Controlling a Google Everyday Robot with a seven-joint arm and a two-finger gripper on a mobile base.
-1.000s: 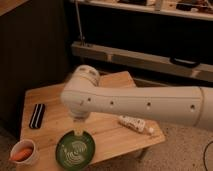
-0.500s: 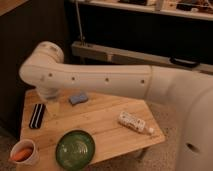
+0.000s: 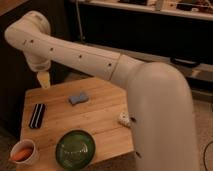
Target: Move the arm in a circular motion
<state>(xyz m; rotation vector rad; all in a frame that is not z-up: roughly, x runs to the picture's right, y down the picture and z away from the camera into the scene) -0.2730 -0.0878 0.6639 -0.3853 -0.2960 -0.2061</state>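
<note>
The arm (image 3: 95,60) is a large glossy white tube with small dark dots, reaching from the right foreground across to the upper left. Its rounded joint (image 3: 29,27) is at the top left. Below it hangs the small pale gripper (image 3: 44,80), above the far left corner of the wooden table (image 3: 102,117), touching nothing on it.
On the table lie a black rectangular object (image 3: 37,115), a blue sponge (image 3: 78,98), a green bowl (image 3: 75,148), a white cup with orange contents (image 3: 23,153) and a white bottle (image 3: 124,119) partly behind the arm. Dark shelving (image 3: 150,30) stands behind.
The arm has swung from over the green bowl toward the far left and risen. The gripper has gone from near the black object to above the table's far left corner.
</note>
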